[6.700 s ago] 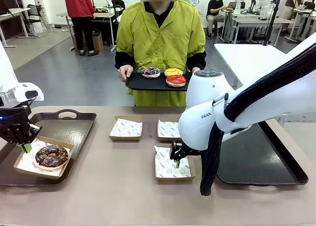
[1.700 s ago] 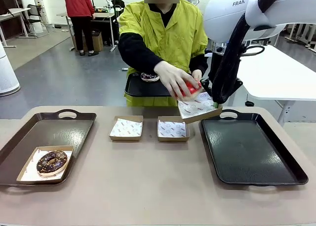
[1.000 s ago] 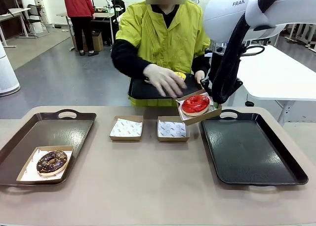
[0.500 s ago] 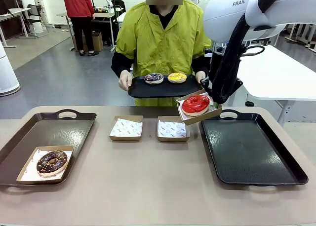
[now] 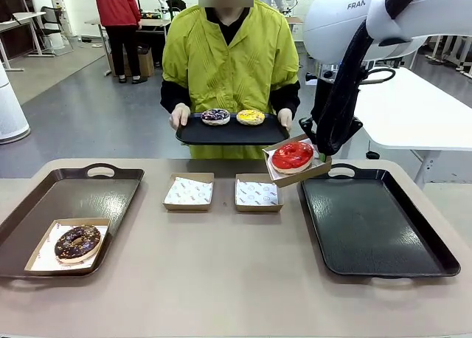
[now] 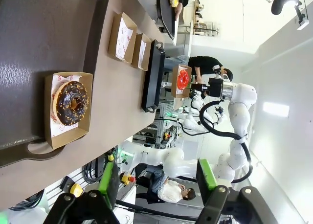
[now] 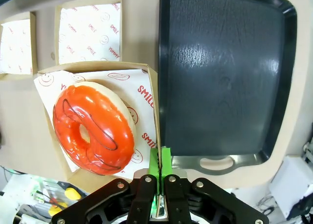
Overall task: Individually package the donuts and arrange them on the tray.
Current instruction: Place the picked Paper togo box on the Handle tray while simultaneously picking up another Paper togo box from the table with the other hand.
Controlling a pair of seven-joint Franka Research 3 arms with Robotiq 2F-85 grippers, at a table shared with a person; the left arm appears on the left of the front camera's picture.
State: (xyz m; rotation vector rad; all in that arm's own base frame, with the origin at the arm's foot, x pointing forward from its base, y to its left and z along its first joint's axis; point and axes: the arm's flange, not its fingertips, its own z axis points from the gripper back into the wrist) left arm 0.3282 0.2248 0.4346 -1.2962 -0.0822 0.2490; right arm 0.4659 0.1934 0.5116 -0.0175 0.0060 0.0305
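Across the table in the front view, the person's hand has drawn back to the serving tray (image 5: pixel 221 137), which now carries just the purple-brown donut (image 5: pixel 215 116) and the yellow donut (image 5: pixel 251 116). The red donut (image 5: pixel 292 156) sits in the box (image 5: pixel 299 173) that the right gripper (image 5: pixel 318 153) holds aloft beside the black tray (image 5: pixel 376 227). From the left wrist, the left gripper (image 6: pixel 157 177) hangs wide open and empty, well above the boxed chocolate donut (image 6: pixel 71 102). From the right wrist, the right gripper's (image 7: pixel 160 160) jaws pinch the box's wall tight, so the loaded box looks ready to set down.
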